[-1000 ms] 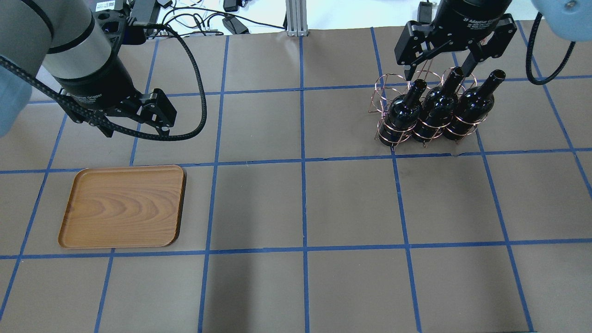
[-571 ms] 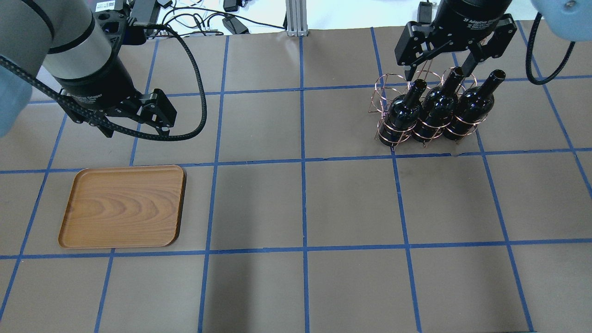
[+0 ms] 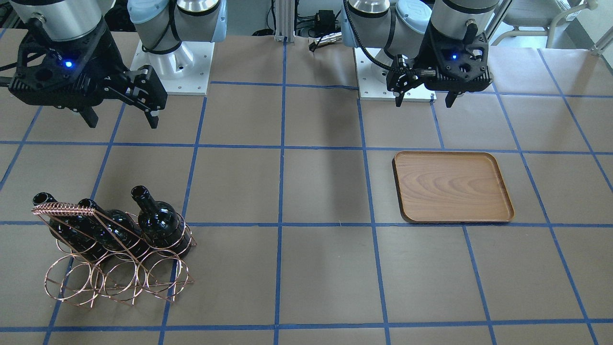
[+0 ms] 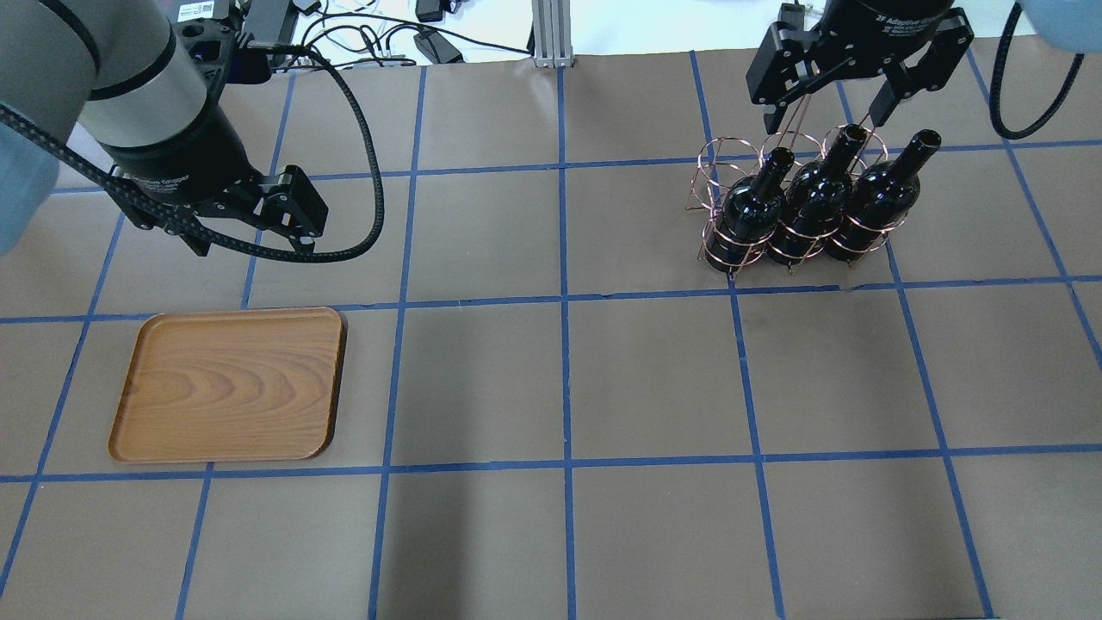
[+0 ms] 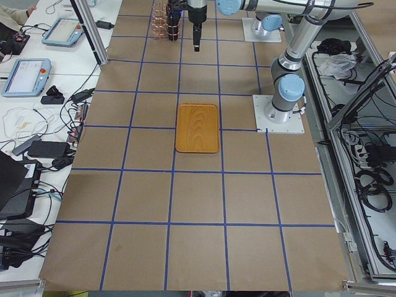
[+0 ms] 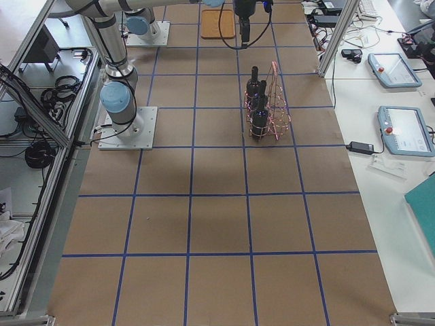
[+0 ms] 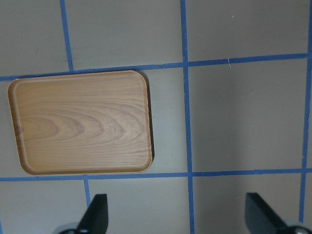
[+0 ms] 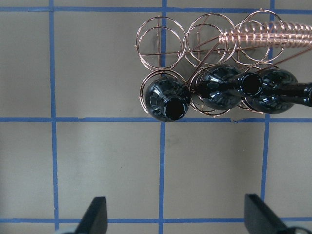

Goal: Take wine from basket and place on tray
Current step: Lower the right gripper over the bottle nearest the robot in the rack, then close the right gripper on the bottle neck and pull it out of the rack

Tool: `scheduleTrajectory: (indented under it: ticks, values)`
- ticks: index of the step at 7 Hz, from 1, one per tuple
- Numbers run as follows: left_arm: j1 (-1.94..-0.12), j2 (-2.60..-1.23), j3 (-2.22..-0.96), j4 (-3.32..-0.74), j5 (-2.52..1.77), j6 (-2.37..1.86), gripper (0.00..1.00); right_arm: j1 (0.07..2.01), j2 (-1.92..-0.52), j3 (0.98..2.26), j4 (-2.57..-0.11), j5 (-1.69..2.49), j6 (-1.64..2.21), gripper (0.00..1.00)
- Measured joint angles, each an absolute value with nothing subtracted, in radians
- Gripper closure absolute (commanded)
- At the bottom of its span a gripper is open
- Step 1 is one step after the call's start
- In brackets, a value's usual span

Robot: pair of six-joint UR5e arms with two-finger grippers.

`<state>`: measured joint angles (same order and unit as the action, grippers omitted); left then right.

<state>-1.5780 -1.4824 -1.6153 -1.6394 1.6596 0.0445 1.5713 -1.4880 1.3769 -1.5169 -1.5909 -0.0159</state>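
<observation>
Three near-black wine bottles stand tilted in the copper wire basket (image 4: 721, 164) at the table's far right: the first bottle (image 4: 747, 211), the middle bottle (image 4: 811, 200) and the third bottle (image 4: 880, 194). They show from above in the right wrist view (image 8: 168, 100). My right gripper (image 4: 826, 99) is open and empty, high above the basket on the robot's side of it (image 3: 122, 120). The wooden tray (image 4: 228, 383) lies bare at the left, also in the left wrist view (image 7: 80, 122). My left gripper (image 4: 250, 234) is open and empty, above the table near the tray.
The brown table has a blue tape grid. The two robot bases (image 3: 172, 67) (image 3: 392, 81) stand at the robot's edge. An aluminium post (image 4: 547, 34) and cables (image 4: 362, 39) sit at the far edge. Tablets (image 6: 397, 129) lie on a side bench.
My right gripper has moved slightly forward, still open. The left arm, bottles, basket and tray have not moved.
</observation>
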Motion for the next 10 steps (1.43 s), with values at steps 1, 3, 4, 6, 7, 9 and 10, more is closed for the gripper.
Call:
scheduleTrajectory:
  ticks: [1,3,4,6,7,9,10]
  values:
    - [-1.578,-1.482,-1.615,-1.640,1.660,0.044,0.00,1.548,-1.460,1.359,-1.512,-1.603,-0.031,0.00]
    - [-1.578,-1.482,-1.615,-1.640,1.660,0.044,0.00,1.486,-1.402,1.346,-1.530,-1.599,-0.096,0.01]
    - [-1.577,-1.482,-1.615,-1.640,1.660,0.044,0.00,1.470,-1.361,1.345,-1.572,-1.589,-0.142,0.04]
    - [-1.578,-1.482,-1.618,-1.640,1.660,0.045,0.00,1.460,-1.286,1.354,-1.647,-1.585,-0.204,0.08]
    - [-1.578,-1.482,-1.619,-1.640,1.661,0.044,0.00,1.458,-1.270,1.377,-1.675,-1.586,-0.232,0.09]
    - [-1.577,-1.481,-1.622,-1.640,1.661,0.044,0.00,1.455,-1.263,1.415,-1.714,-1.588,-0.250,0.23]
    - [-1.577,-1.479,-1.626,-1.640,1.661,0.044,0.00,1.447,-1.263,1.421,-1.715,-1.592,-0.251,0.47]
